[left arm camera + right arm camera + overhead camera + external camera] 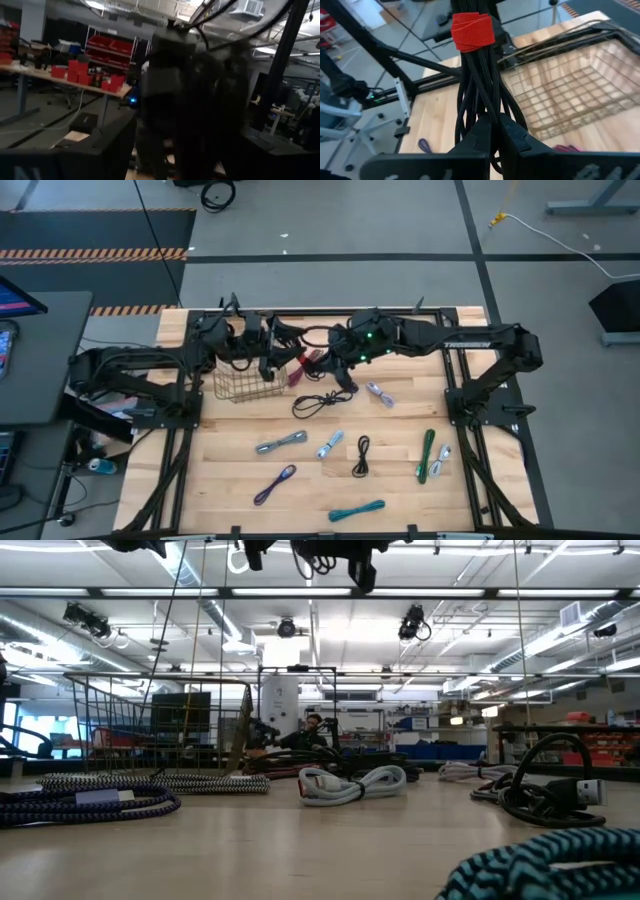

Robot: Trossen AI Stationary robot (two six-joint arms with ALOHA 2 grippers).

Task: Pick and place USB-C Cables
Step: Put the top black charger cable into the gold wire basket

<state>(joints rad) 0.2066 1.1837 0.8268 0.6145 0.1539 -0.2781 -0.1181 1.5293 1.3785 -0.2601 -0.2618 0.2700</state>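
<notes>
Right wrist view: right hand [492,131] pinches black cable bundle [479,85] with unmarked red strap [471,31]; left hand spread

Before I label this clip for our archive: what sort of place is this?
Probably a workshop or lab: red parts bins on shelving, ceiling strip lights, and a wooden table with robot arms.

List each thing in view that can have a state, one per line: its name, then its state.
right gripper: shut on the black cable, raised near the basket.
black cable: bundled with a red strap, held off the table.
left gripper: open, holding nothing, by the basket.
wire basket: upright on the table, contents cannot be told.
teal cable: lying loose on the table.
purple cable: lying loose on the table.
</notes>
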